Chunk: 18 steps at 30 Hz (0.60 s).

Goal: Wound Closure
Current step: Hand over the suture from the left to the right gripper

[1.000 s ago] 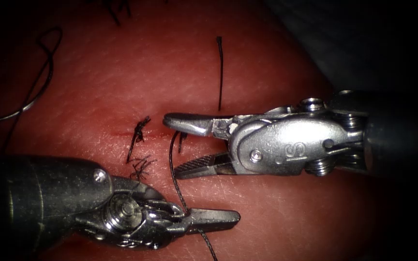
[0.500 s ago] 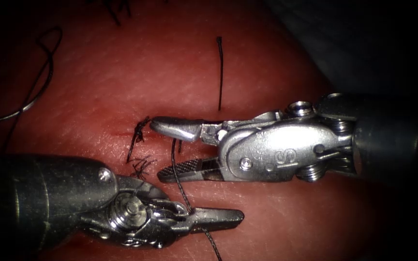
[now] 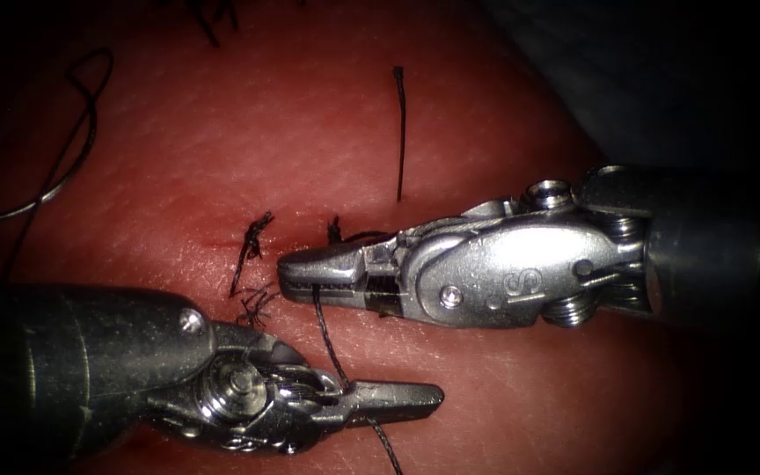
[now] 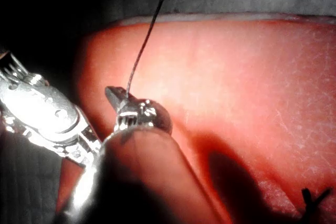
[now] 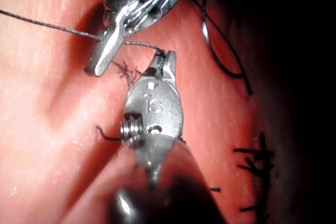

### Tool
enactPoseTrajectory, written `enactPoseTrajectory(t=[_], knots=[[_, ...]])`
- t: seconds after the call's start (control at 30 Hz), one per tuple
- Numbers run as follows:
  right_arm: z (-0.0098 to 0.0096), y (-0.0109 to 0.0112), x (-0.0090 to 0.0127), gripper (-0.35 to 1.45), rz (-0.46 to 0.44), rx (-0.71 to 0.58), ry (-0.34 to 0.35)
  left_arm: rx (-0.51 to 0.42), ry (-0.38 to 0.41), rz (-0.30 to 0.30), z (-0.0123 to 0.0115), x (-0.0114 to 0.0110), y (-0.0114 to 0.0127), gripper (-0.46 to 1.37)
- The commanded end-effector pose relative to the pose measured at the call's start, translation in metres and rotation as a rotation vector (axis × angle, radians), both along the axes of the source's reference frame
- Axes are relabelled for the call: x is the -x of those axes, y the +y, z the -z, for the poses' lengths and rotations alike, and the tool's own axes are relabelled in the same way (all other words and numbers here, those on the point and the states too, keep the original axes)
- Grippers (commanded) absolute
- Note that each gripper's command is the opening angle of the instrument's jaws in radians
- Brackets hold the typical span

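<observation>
Two tools, both clamped on one strand: your right steel needle driver (image 3: pixel 296 274) has closed since half a second ago on the black braided thread (image 3: pixel 325 330) just below the cut (image 3: pixel 222 243); your left steel needle driver (image 3: pixel 393 400) pinches the same strand lower down. Outward: knotted stitches with frayed cut ends (image 3: pixel 252 255) on the red pork tissue (image 3: pixel 485 105), one loose thread piece (image 3: pixel 400 132). Needle: not located. Judged late stage: knots placed, tail unsevered.
</observation>
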<state>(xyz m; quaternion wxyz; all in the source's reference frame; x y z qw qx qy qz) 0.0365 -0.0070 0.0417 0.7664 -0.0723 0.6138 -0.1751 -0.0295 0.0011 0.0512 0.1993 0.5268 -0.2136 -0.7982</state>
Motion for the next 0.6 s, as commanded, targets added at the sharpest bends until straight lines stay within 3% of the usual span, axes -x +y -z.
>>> enactPoseTrajectory(t=[0.03,0.6], knots=[[-0.0001,0.0001,0.0,-0.35,-0.006,0.001,0.001,-0.003,0.004,-0.006,0.0,0.0,0.0,-0.35],[-0.0001,0.0001,0.0003,-0.35,0.002,0.017,0.001,-0.002,0.004,-0.007,0.0,-0.0001,0.0,-0.35]])
